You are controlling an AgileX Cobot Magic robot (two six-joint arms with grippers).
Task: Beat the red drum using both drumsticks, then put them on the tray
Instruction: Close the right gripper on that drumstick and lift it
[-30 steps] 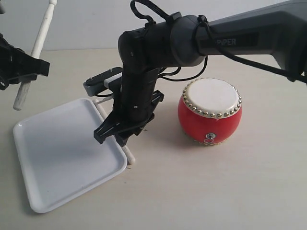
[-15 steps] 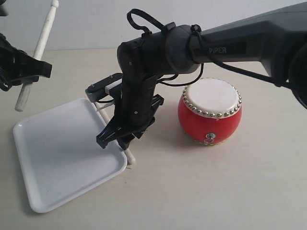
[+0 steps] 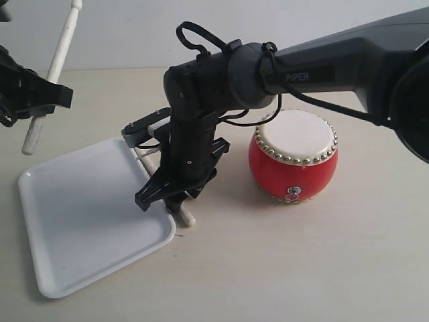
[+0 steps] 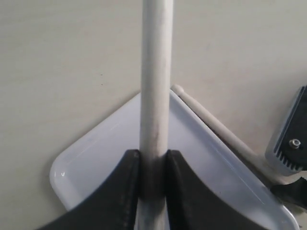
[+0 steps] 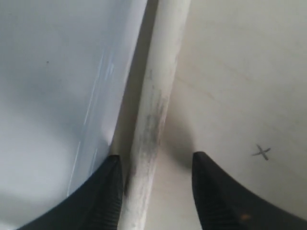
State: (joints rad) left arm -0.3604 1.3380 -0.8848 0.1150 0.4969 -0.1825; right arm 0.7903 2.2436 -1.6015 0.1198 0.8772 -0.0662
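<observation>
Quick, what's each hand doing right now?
Left hand: closed, holding a drumstick.
Right hand: open, straddling the other drumstick lying beside the tray.

We've got a pale beige tabletop (image 3: 301, 268), matte with a faint streaky grain, filling most of the exterior view. Behind it we see a plain off-white wall (image 3: 120, 33), meeting the table's far edge in a straight line. Light looks soft and diffuse to us: shadows (image 3: 234, 184) on the surface are weak and blurry-edged. In the right wrist view we spot a small dark x mark (image 5: 261, 152) on the tabletop.
</observation>
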